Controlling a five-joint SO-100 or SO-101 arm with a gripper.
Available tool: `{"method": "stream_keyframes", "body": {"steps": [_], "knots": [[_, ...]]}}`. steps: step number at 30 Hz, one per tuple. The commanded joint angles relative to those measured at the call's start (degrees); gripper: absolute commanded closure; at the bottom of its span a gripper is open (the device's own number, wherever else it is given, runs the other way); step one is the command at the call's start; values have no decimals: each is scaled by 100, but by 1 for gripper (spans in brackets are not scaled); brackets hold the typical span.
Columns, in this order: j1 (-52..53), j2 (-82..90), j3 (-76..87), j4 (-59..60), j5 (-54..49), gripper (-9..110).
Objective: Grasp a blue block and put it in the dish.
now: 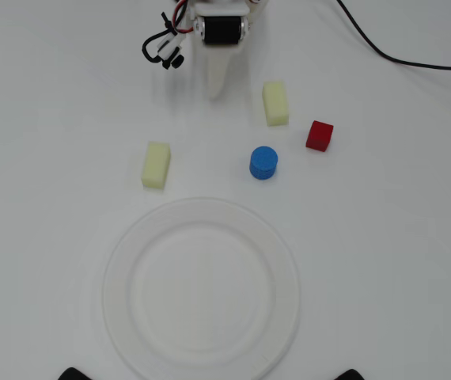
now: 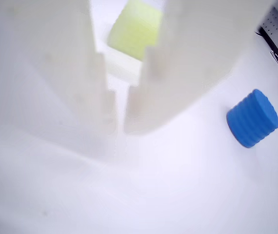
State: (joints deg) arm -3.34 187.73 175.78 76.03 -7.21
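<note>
Blue block (image 1: 263,162) upright on table, just above the empty white dish (image 1: 123,277)

- Overhead view: looking straight down from well above at the white counter (image 1: 415,261), taking in all the blocks and most of the dish (image 1: 202,289).
- Wrist view: riding close behind the gripper (image 2: 119,114), peering down between its fingers, very near the counter.
- Sharing the blue block (image 1: 263,162) (image 2: 253,118).
</note>
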Motion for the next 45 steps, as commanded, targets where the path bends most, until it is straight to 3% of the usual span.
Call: {"method": "stream_keyframes", "body": {"steps": [1, 36, 45], "knots": [[-149, 976, 554, 325, -158, 101], [-88, 967, -35, 422, -387, 101], [-202, -984, -1591, 404, -246, 101]]}}
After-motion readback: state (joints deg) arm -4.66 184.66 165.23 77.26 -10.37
